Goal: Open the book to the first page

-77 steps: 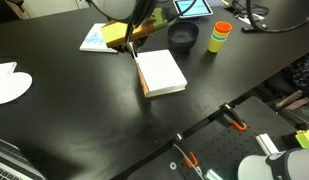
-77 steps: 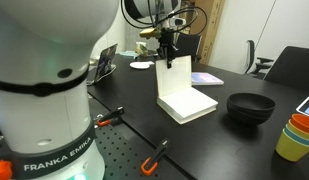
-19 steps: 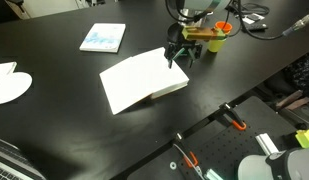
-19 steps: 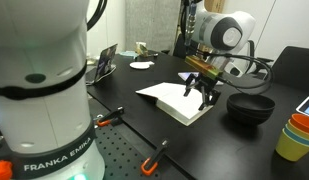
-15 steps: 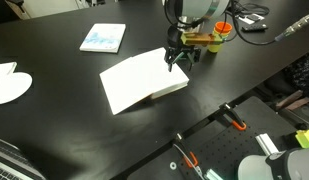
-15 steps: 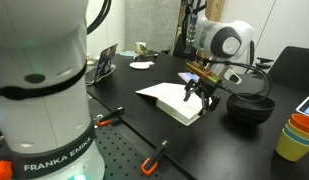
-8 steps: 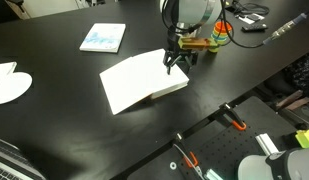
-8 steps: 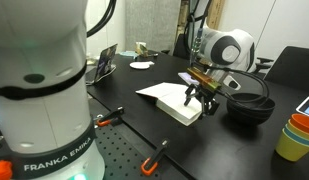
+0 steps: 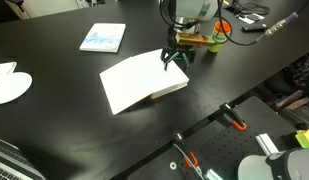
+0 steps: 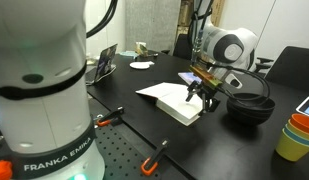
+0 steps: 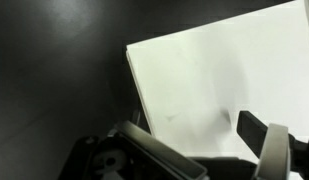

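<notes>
The book point(image 9: 144, 80) lies open on the black table, all white from above, with one leaf spread flat beside its thick page block point(image 10: 184, 108). In the wrist view a plain white page point(image 11: 219, 65) fills the upper right, its corner against the dark table. My gripper point(image 9: 172, 60) hangs just over the book's edge on the bowl side, also seen in an exterior view point(image 10: 201, 92). It is open, and its dark fingers point(image 11: 256, 128) frame the page with nothing between them.
A thin light-blue booklet point(image 9: 102, 38) and a round white plate-like object point(image 9: 9, 85) lie farther off. A black bowl point(image 10: 250, 108) and stacked coloured cups point(image 10: 297, 135) stand close beside the gripper. Orange clamps point(image 9: 234, 122) line the table's edge.
Five seconds ago the gripper held the cover upright; now the book lies flat open. Over the last second the open gripper drifted slightly over the book's edge.
</notes>
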